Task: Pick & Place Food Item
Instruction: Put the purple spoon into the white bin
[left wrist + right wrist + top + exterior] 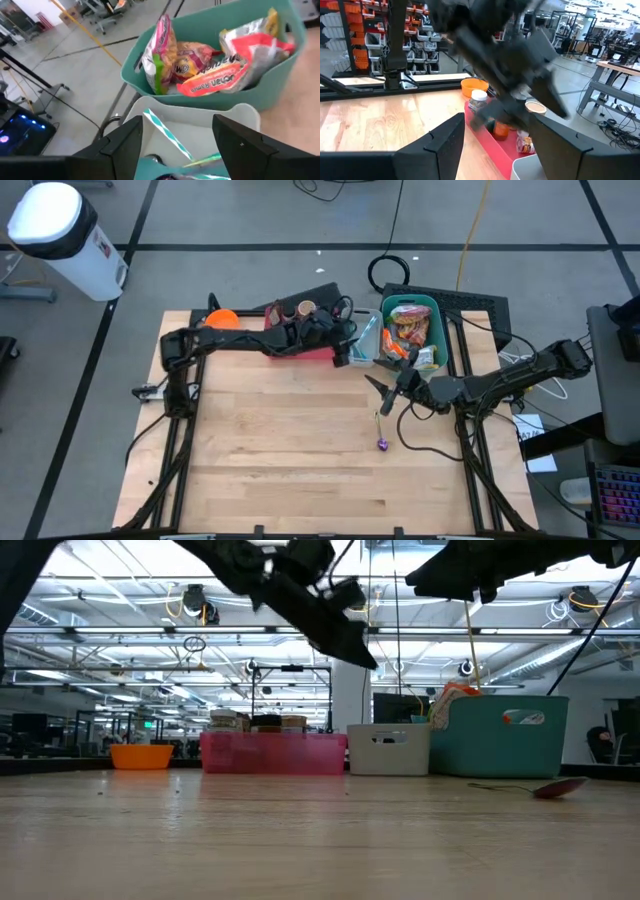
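Hanging above the small white plastic bin, the left gripper has its 2 dark fingers spread apart with nothing between them. Inside this white bin, the left wrist view shows what looks like a utensil with teal and white stripes lying below the fingers.

Just beside the white bin stands the teal plastic basket, full of colourful snack bags; the left wrist view lets me read them better, a red and silver ramen bag and a pink and green one. On the other side of the white bin is the pink translucent tray, and jars with lids stand in it, which only the right wrist view shows clearly. Past the tray sits the round orange bowl.

The right gripper waits over the wooden table, near the basket, its fingers parted and empty. A small purple object lies on the table close to it; in the low view it appears as a flat reddish thing in front of the basket. The high view alone shows a white cylindrical bin with black band on the floor, well apart from the table.
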`<action>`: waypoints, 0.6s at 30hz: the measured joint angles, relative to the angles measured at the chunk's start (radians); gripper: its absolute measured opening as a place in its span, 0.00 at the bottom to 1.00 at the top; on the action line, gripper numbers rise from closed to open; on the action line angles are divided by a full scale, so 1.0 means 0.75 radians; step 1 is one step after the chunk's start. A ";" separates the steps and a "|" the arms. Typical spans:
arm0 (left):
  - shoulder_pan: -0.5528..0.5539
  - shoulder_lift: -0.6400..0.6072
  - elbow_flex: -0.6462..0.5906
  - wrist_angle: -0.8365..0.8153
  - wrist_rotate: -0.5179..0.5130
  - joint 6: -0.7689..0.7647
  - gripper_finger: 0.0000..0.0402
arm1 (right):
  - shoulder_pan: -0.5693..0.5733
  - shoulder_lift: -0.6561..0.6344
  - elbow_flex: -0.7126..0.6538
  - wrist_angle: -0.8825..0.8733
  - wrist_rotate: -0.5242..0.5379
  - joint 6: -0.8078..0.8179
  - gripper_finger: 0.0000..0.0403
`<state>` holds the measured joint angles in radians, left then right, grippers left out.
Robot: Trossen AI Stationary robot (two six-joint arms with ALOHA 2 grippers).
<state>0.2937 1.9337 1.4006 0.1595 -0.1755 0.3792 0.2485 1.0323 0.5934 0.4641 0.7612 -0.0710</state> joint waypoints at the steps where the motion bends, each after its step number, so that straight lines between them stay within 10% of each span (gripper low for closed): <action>1: -0.009 -0.029 0.000 -0.047 -0.010 -0.010 0.62 | 0.000 0.000 0.000 -0.002 -0.001 0.006 0.53; 9: 0.017 -0.340 -0.073 -0.462 0.259 -0.174 0.59 | 0.002 0.000 0.000 -0.026 -0.005 0.011 0.53; 18: 0.097 -0.757 -0.705 0.057 0.386 -0.418 0.53 | 0.003 0.000 0.000 -0.069 -0.241 0.062 0.53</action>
<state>0.3668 1.3660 0.8718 0.2021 0.1139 0.0660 0.2504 1.0325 0.5930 0.4121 0.5804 -0.0245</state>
